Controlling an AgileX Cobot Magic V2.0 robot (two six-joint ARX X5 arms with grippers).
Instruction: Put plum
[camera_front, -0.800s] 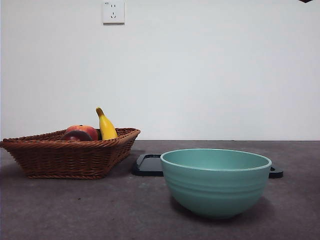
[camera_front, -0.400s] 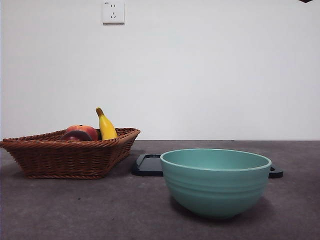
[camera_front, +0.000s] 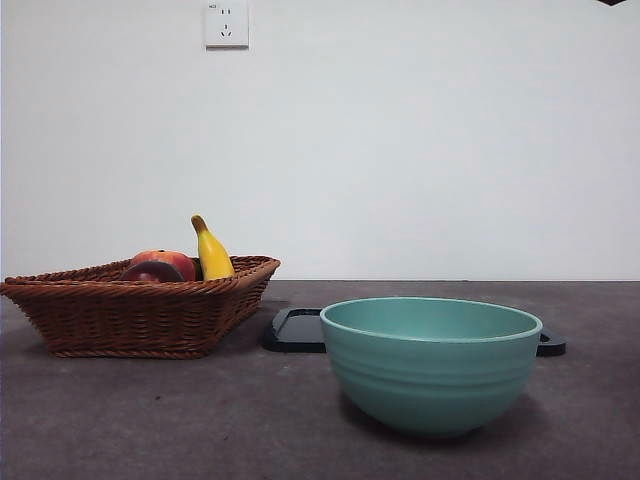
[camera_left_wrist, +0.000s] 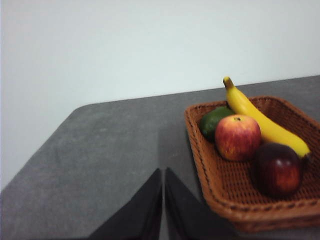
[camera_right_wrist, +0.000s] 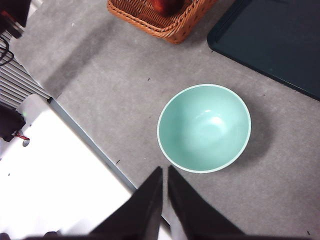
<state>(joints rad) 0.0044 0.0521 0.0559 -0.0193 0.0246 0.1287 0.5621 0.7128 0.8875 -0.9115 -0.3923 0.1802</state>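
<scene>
**Plainly, the plum waits in the basket while the right arm hangs back**

Still untouched, the small, smooth, dark maroon plum (camera_left_wrist: 278, 169) lies in the woven brown wicker basket (camera_left_wrist: 220, 197), near the basket's front rim. Just behind it in the basket sits the red-orange apple-like fruit (camera_left_wrist: 237, 136), close enough that the two nearly touch; the long yellow banana (camera_left_wrist: 263, 123) runs along the far side of both, and a dark green fruit (camera_left_wrist: 212, 121) is tucked behind the apple. Crowded this way, the plum probably leaves a pincer room only from above or from the rim side.

Beside the basket stands the pale green ceramic bowl (camera_front: 432, 362), empty, with a flat dark tray (camera_right_wrist: 280, 40) behind it on the grey bench (camera_front: 150, 420). Being open and empty, the bowl looks like the likely place for the plum, though the task does not say so.

The left pincer (camera_left_wrist: 163, 200) hovers over bare bench short of the basket, jaws pressed together and holding nothing. The right pincer (camera_right_wrist: 164, 197) hangs high, short of the bowl's near side, likewise closed and empty. Judging by this, reaching has just begun; the left arm is the nearer to the basket.
</scene>
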